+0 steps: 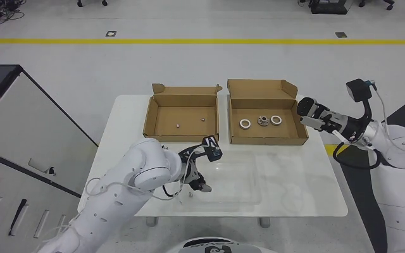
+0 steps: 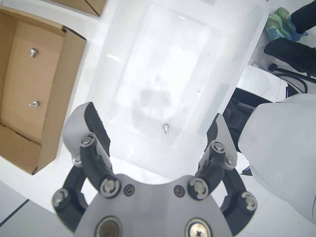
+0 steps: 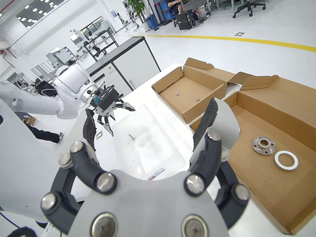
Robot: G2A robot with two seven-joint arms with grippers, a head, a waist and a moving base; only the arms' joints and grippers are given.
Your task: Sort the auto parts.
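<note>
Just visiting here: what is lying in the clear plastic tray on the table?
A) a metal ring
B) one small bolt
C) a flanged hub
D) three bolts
B: one small bolt lies alone in the clear tray, below the open left gripper; the rings sit in a cardboard box.

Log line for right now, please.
left gripper: jaws open, above bolt in clear tray | right gripper: jaws open, by right box | left box: two bolts | right box: two rings, flange
</note>
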